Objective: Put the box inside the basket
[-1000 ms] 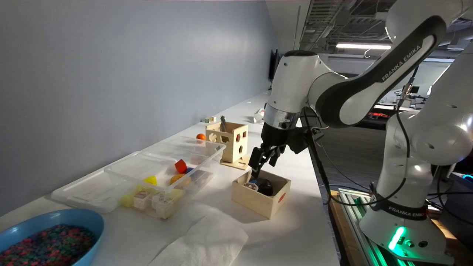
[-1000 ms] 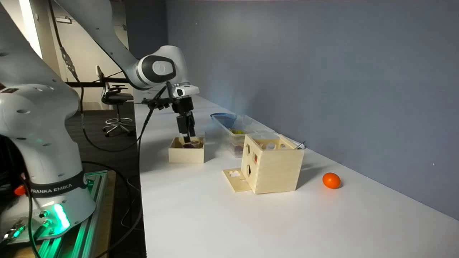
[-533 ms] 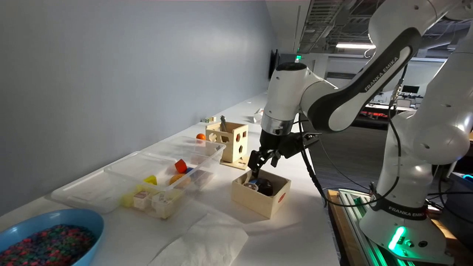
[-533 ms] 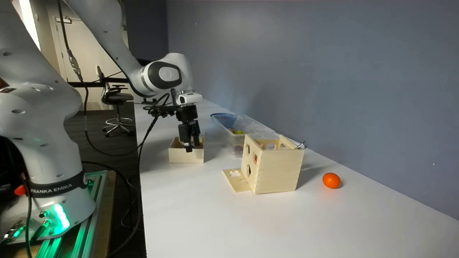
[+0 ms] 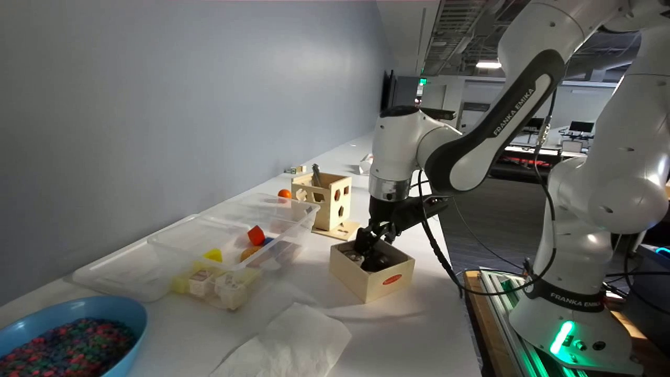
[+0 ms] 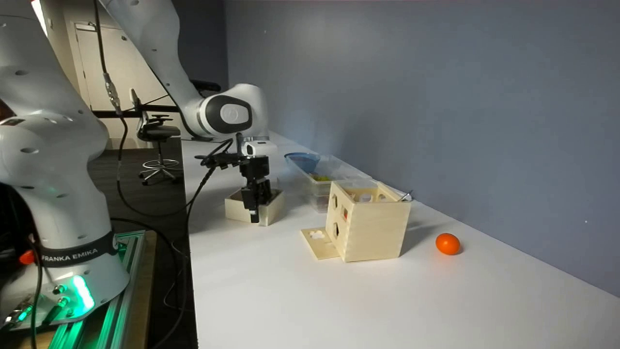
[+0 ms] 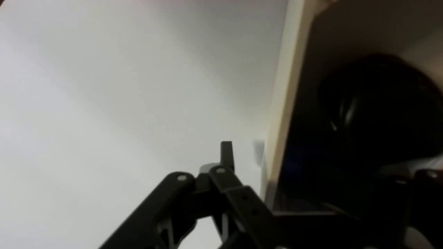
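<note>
The box (image 5: 353,277), light tan with low walls and an oval red label, sits on the table holding a dark rounded object (image 7: 377,107). It also shows in an exterior view (image 6: 238,211) and the wrist view (image 7: 283,93). My gripper (image 5: 372,243) points down at the box's far wall in that view; it also shows in an exterior view (image 6: 261,209). In the wrist view one finger is outside the wall and the other is over the dark inside, so the jaws are open around the wall. The basket (image 5: 289,230) is a clear whitish bin with yellow and red pieces.
A taller wooden block with holes (image 5: 335,209) stands behind the box, its flat panel (image 6: 319,243) beside it. A blue bowl of beads (image 5: 73,314), a white cloth (image 5: 293,340) and an orange ball (image 6: 447,244) are on the table. A wall runs behind.
My gripper has moved down, and toward the camera in an exterior view, onto the box's wall. The box has turned a little, showing its red label more fully.
</note>
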`<state>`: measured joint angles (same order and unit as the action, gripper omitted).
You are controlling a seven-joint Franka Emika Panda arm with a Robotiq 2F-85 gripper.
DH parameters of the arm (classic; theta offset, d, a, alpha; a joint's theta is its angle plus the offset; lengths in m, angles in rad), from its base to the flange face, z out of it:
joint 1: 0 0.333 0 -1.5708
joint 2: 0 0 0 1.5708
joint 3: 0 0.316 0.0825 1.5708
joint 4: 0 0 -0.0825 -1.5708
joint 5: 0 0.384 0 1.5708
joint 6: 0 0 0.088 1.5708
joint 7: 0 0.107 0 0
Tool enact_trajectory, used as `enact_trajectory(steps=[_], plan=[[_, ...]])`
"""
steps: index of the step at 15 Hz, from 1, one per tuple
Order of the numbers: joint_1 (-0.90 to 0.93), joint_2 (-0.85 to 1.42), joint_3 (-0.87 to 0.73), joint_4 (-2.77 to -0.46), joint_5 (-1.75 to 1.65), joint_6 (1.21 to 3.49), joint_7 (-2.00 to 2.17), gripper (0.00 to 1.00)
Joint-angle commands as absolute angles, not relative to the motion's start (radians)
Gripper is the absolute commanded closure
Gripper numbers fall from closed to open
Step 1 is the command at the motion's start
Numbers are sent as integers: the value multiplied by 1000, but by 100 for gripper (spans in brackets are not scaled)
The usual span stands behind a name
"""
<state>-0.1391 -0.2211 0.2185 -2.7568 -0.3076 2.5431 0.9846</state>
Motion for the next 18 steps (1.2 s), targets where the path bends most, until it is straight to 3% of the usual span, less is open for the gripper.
enact_trajectory(steps=[1, 5, 11, 18], plan=[[-80, -221, 163, -2754, -236, 2529, 902, 76], [-39, -289, 140, -2747, -161, 2472, 818, 99], [12, -400, 139, -2735, -75, 2315, 687, 98], [112, -373, 202, -2573, 61, 2187, 609, 98]])
